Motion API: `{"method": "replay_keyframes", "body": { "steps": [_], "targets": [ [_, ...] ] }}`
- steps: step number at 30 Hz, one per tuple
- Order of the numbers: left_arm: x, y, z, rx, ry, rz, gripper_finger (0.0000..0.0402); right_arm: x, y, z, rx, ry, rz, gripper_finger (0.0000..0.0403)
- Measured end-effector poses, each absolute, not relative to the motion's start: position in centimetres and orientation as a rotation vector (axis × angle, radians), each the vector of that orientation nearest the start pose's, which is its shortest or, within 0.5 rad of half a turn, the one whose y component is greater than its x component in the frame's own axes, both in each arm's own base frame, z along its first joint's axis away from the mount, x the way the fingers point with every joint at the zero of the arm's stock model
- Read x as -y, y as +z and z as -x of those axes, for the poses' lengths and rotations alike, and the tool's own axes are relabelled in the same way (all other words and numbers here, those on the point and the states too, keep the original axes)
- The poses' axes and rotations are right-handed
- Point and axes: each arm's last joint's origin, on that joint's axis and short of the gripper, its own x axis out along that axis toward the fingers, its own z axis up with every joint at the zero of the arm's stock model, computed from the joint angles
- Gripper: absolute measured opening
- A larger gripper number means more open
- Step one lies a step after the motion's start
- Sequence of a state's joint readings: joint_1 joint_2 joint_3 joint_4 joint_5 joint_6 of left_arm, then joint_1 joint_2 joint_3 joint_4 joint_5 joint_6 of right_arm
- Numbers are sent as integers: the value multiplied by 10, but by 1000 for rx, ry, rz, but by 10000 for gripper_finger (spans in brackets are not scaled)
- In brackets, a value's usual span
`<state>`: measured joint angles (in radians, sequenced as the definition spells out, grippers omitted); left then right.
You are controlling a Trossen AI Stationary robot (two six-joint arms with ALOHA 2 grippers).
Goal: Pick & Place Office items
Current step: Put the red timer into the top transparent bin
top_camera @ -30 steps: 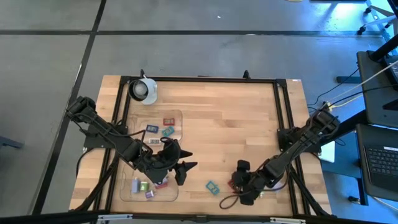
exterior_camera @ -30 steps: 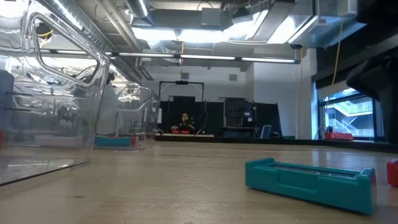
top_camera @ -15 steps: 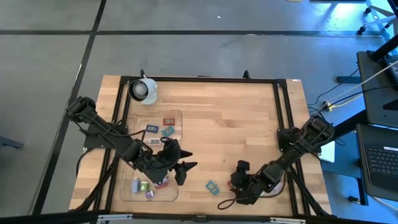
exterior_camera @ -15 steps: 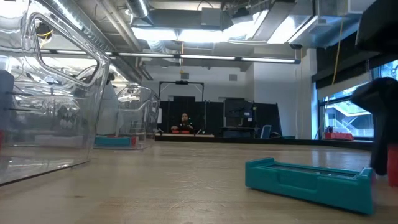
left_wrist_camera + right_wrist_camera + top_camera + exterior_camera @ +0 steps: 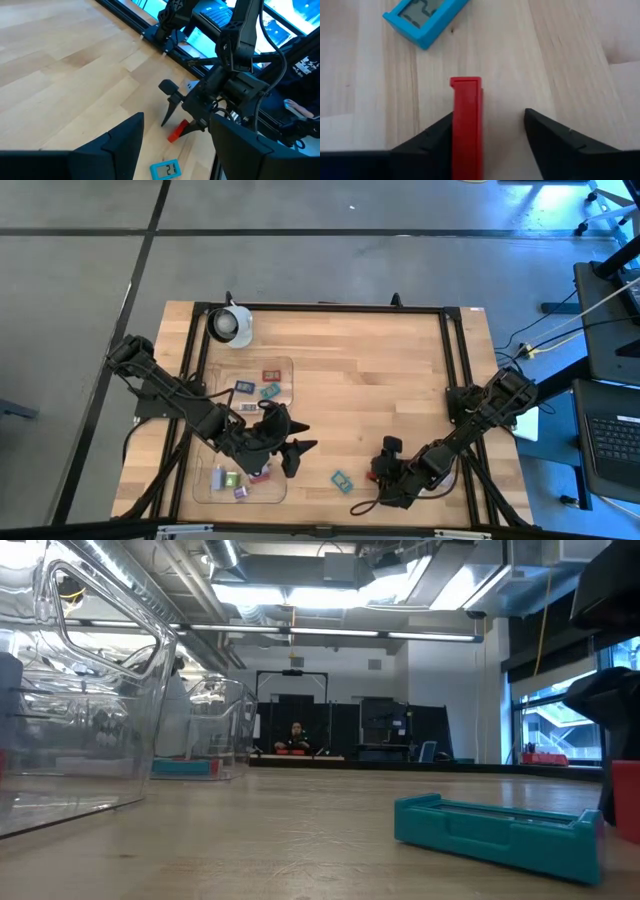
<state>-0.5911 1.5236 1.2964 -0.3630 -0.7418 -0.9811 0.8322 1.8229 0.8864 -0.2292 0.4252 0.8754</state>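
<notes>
1. Two arms work over the tabletop [image 5: 380, 380]. The right claw [image 5: 378, 480] sits at five o'clock with a red piece [image 5: 466, 125] against one finger and a gap to the other; it seems mid-closing, not clamped. The left claw [image 5: 297, 455] hangs open at seven o'clock over the clear tray [image 5: 285, 365].
2. Red piece: light, rigid, smooth plastic, likely slippery; pinch its flat broad faces.
3. Teal piece [image 5: 342, 481] lies flat just beside it.
4. Compared with a second ago, the right claw has shifted over the red piece and narrowed.
</notes>
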Motion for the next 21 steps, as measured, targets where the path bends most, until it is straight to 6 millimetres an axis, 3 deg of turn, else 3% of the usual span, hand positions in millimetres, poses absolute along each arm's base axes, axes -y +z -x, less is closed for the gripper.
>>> {"method": "replay_keyframes", "body": {
  "steps": [12,21],
  "targets": [
    [170,321,-288,-346,348,609,224,-226,113,-222,-1006,-72,-175,52],
    [164,321,-291,-342,365,595,224,-218,139,-225,-983,-36,-270,49]
  ]
}}
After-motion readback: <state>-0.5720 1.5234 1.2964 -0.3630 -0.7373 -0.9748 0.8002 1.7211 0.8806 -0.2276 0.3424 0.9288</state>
